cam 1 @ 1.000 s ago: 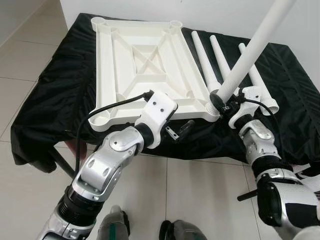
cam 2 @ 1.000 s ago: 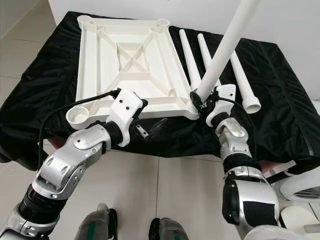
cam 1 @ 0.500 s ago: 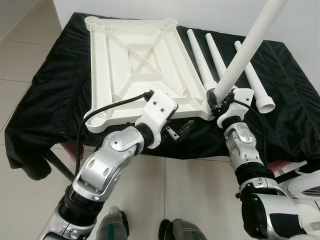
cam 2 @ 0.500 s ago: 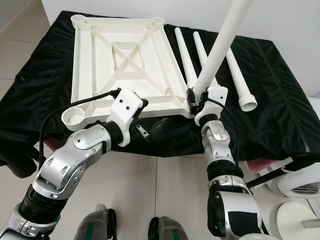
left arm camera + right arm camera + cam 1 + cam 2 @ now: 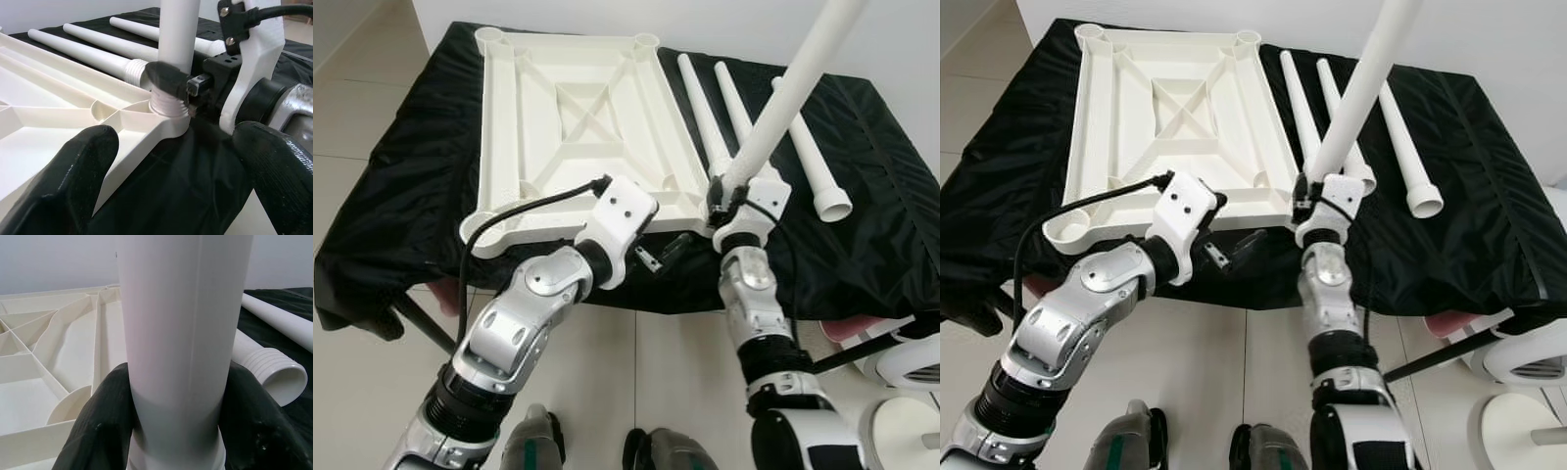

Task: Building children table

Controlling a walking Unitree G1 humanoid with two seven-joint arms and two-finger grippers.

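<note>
The white table top (image 5: 499, 127) lies upside down on a black-draped table (image 5: 862, 245). A white leg (image 5: 783, 98) stands tilted in the top's near right corner socket (image 5: 168, 110). My right gripper (image 5: 724, 196) is shut on the leg's lower end, with its black fingers (image 5: 105, 426) on both sides of the tube (image 5: 181, 333). My left gripper (image 5: 668, 250) is open at the table's front edge, just left of that corner. Its fingers (image 5: 73, 171) hold nothing. Three loose legs (image 5: 705, 113) lie side by side to the right of the top.
A white wall rises behind the table. Tiled floor (image 5: 362, 127) lies to the left and in front. A white round object (image 5: 911, 392) and a dark rod (image 5: 871, 343) sit low on the right. A dark frame leg (image 5: 411, 318) shows under the cloth on the left.
The whole view has shifted with the camera. My right forearm has swung in leftward and now stands almost straight below the leg. The left gripper has stayed open in place.
</note>
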